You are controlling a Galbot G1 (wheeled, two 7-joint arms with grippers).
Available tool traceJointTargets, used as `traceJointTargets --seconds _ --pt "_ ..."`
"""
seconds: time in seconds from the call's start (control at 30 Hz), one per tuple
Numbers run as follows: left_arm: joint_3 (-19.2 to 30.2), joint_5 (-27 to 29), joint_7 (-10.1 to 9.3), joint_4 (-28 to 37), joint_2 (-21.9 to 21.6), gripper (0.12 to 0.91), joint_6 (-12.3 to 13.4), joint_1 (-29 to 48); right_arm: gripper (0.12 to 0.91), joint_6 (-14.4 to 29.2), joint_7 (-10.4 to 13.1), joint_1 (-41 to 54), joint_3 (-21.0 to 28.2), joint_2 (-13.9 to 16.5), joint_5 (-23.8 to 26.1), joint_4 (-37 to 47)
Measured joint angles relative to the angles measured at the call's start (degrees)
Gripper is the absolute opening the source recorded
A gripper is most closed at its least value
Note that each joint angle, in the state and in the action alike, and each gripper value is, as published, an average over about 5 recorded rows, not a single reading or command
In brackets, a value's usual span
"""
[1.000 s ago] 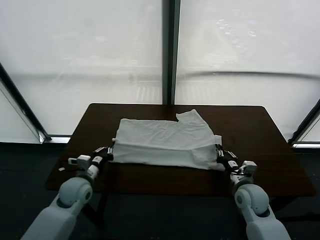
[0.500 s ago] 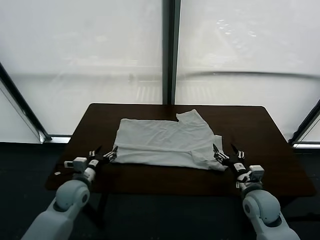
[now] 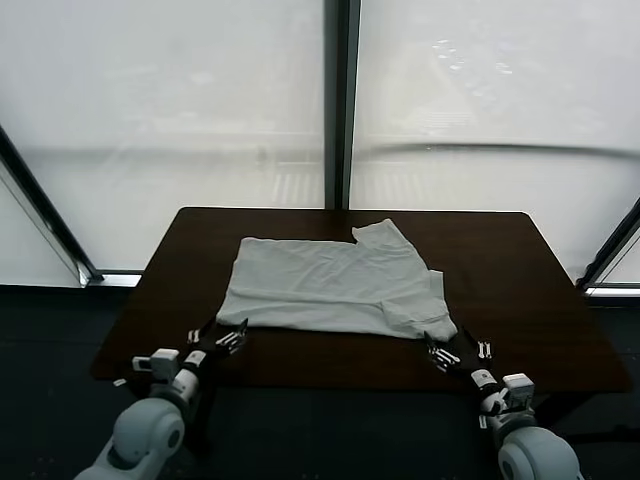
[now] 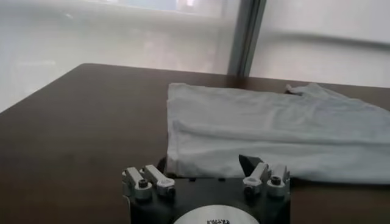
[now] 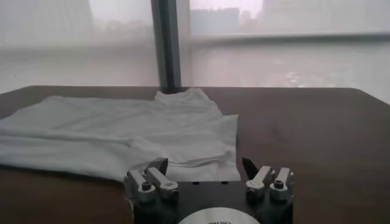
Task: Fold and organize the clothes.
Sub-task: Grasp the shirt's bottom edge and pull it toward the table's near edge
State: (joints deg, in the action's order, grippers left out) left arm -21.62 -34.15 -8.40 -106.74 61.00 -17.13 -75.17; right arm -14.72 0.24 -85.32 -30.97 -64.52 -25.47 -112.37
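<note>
The clothes, a single white wrinkled T-shirt (image 3: 325, 285), lie folded into a wide band in the middle of the dark brown table (image 3: 500, 255), with one sleeve sticking out at the far right. No print shows. My left gripper (image 3: 222, 336) is open just short of the shirt's near left corner and holds nothing. My right gripper (image 3: 457, 351) is open just off the near right corner, also holding nothing. The left wrist view shows the shirt (image 4: 262, 128) lying beyond the spread jaws of the left gripper (image 4: 205, 164). From the right wrist, the shirt (image 5: 122, 131) sits ahead of the right gripper (image 5: 204, 164).
Bare tabletop (image 3: 180, 270) surrounds the shirt on all sides. The table's near edge (image 3: 330, 372) runs just below both grippers. Large bright windows with a dark central post (image 3: 340, 100) stand behind the table.
Both grippers have opened, let go of the shirt's near edge and drawn back toward me. The near fold has settled flat on the table.
</note>
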Motion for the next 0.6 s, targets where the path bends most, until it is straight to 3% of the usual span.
traceJointTargets --seconds 0.2,0.37,0.47,0.6 --pt "-0.06 0.24 -0.01 1.17 0.12 0.893 0.85 0.12 0.907 0.21 -0.13 -0.05 0.49 -0.42 0.83 0.77" --pt "-0.13 0.27 -0.01 2.09 0.13 0.829 1.46 0.28 0.891 0.33 -0.16 0.53 1.02 -0.87 1.44 1.23" --pt "-0.18 0.22 -0.01 2.35 0.09 0.808 1.61 0.28 0.784 0.39 -0.17 0.88 1.23 -1.1 1.5 1.45" --pt "-0.19 0.15 0.01 2.47 0.03 0.787 1.7 0.36 0.529 0.46 -0.16 1.16 1.36 -1.23 1.5 1.83"
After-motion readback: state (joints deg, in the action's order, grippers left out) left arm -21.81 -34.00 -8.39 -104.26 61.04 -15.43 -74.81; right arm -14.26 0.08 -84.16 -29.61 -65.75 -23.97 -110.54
